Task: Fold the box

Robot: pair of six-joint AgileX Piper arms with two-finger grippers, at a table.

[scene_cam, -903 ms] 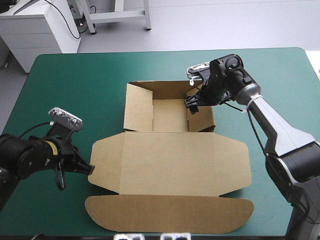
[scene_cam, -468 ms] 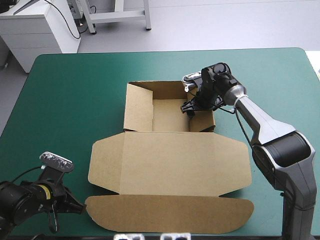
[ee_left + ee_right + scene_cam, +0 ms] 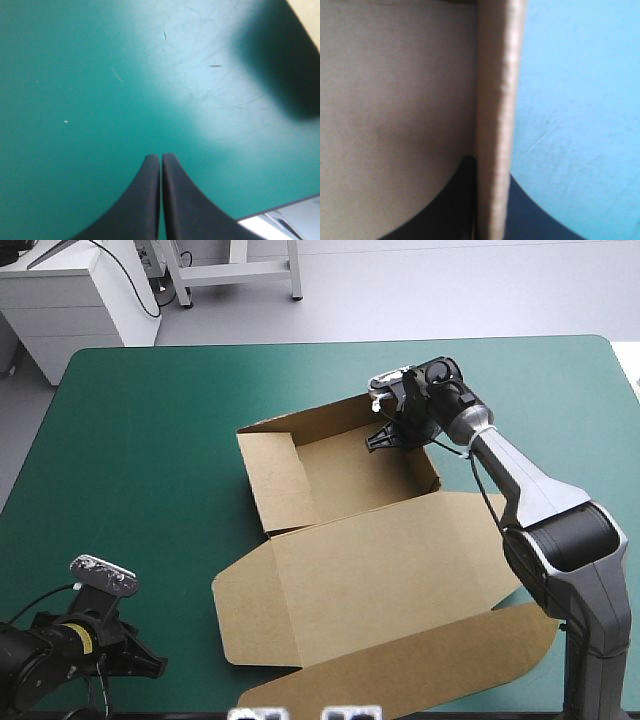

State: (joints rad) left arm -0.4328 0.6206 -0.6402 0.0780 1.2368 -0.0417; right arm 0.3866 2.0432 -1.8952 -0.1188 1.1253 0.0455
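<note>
The brown box (image 3: pixel 370 570) lies as an open tray with its lid flat, turned askew on the teal-green cover. The tray part (image 3: pixel 340 475) has its walls raised. My right gripper (image 3: pixel 386 434) is at the tray's far right corner, shut on the box. In the right wrist view the wall's edge (image 3: pixel 497 100) runs up between the black fingers (image 3: pixel 445 210). My left gripper (image 3: pixel 148 664) is shut and holds nothing, low over bare cover near the table's front left corner, well left of the lid. Its fingertips (image 3: pixel 161 158) meet in a point, with a corner of board (image 3: pixel 309 15) ahead of them.
The left end of the lid's long front flap (image 3: pixel 420 680) reaches the table's front edge, away from the right arm's base. Bare teal-green cover (image 3: pixel 130 460) spreads over the table's left half. The table's front edge (image 3: pixel 280 210) shows beside my left gripper.
My right gripper has shut on the tray's far right wall, and the whole box has swung round, its right side going farther away. My left arm has drawn back toward the front left corner.
</note>
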